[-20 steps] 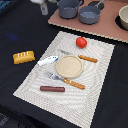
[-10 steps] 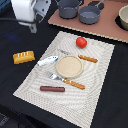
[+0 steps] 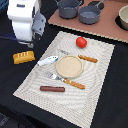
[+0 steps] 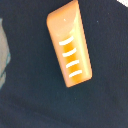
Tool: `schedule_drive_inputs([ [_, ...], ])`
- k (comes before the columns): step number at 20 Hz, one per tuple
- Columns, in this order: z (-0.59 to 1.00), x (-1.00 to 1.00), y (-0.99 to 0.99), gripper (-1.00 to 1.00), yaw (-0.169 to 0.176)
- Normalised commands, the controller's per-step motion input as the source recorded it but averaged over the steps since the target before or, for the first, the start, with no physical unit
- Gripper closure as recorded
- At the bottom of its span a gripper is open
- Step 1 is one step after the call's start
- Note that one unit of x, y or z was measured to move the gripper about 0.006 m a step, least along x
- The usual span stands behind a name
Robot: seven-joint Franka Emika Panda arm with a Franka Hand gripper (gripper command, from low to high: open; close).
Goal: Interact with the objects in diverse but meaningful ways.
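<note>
**Counting the pieces on the tabletop**

In the exterior view we count one bread loaf [image 3: 23, 57] on the dark tabletop [image 3: 112, 95] beneath the arm, one tomato [image 3: 81, 42], one sausage [image 3: 52, 89], one pot [image 3: 68, 7], one frying pan [image 3: 91, 14]. In the wrist view we see one loaf [image 4: 69, 42], four white slashes; we cannot tell the hand's opening.

The golden-yellow bread loaf [image 3: 23, 57] lies alone on the dark tabletop [image 3: 112, 95], just off the woven placemat [image 3: 95, 80], with bare surface on every side; the wrist view shows it [image 4: 70, 44] unobstructed. The arm's white body [image 3: 24, 21] hangs above and just behind it, probably crowding that approach. On the mat, the small white-blue piece [image 3: 48, 61], plate [image 3: 69, 66], fork [image 3: 66, 81] and brown sausage [image 3: 52, 89] sit close together. Open mat remains toward the exterior view's right.
</note>
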Motion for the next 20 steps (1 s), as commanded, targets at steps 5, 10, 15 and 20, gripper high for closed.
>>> schedule_drive_inputs([
  [5,-0.63,-0.39,-0.22,-1.0,0.046],
  [10,-0.52,-0.41,-0.03,-1.0,0.067],
  [15,-0.41,-0.26,0.0,-1.0,0.06],
  [20,-0.42,-0.16,0.0,-1.0,0.052],
])
